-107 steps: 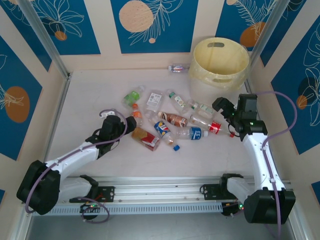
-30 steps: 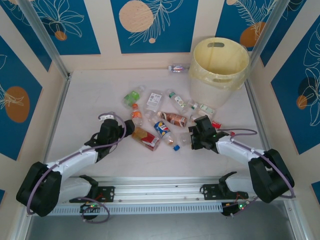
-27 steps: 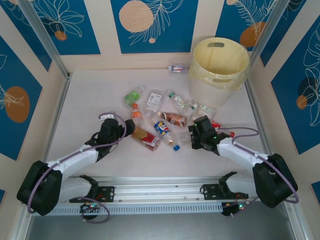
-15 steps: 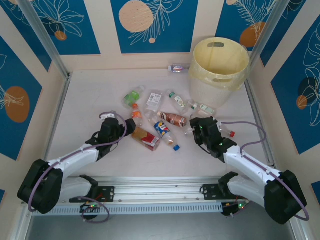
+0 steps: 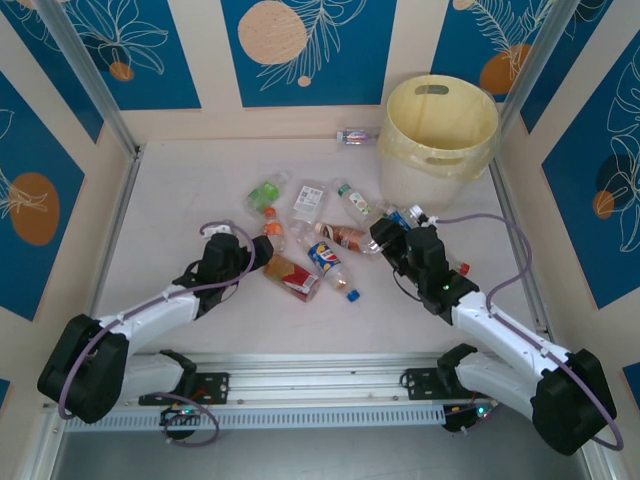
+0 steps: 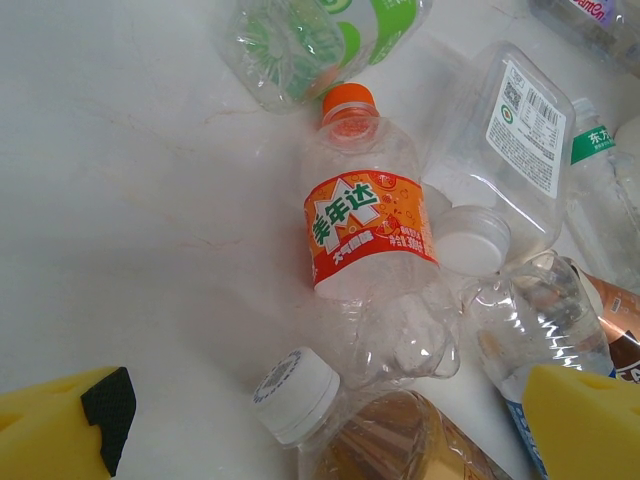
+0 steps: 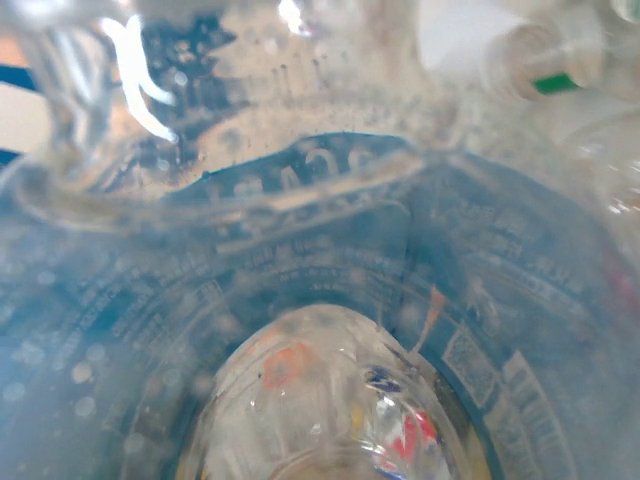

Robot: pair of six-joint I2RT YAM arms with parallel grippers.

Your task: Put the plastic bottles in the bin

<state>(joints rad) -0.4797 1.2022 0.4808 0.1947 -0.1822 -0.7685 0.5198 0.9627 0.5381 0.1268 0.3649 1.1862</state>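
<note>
While my left pincer hangs wide open over the orange-cap bottle in the heap at the middle of the top view, my right pincer is squeezed on a clear bottle with a blue label. The yellow bin stands at the upper right, near that held bottle, on the white table.

I count one bin, two arms, and roughly eleven bottles; several overlap in the pile, so I cannot fix that number exactly.
</note>
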